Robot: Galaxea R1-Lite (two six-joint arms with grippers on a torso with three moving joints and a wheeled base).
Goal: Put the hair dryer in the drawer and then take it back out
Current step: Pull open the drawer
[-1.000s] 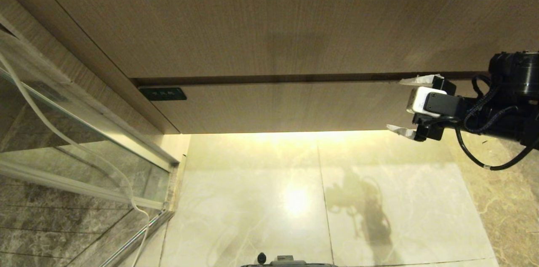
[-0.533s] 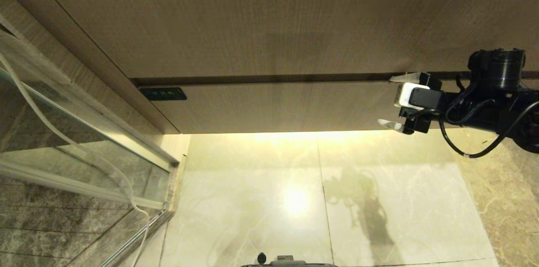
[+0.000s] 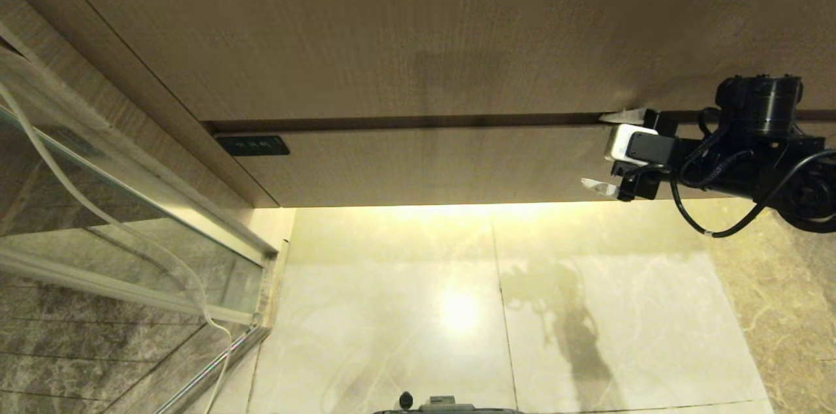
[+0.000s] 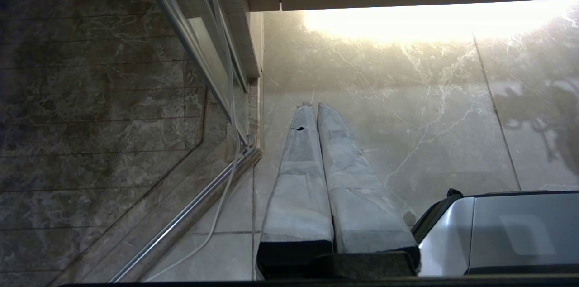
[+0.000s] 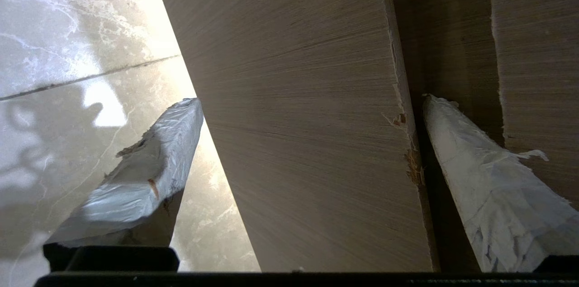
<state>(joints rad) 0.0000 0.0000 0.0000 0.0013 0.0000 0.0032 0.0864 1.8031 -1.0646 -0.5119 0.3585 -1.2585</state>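
Observation:
The drawer is a low wood-grain front with a small dark label at its left corner, and it stands closed. My right gripper is open at the drawer's right part and straddles the front. One finger lies in the dark gap above the drawer's top edge, the other finger hangs below its bottom edge over the floor. The drawer front fills the space between them. The hair dryer is out of view. My left gripper is shut and empty, parked low over the floor.
A taller plain wood-grain panel sits above the drawer. A glass door with a metal frame and a white cord stand at the left. Glossy marble floor lies below. The robot's base shows beside the left gripper.
My right gripper has moved left and slightly up along the drawer front, still open. Its upper finger now reaches the gap above the drawer. The left arm has not moved.

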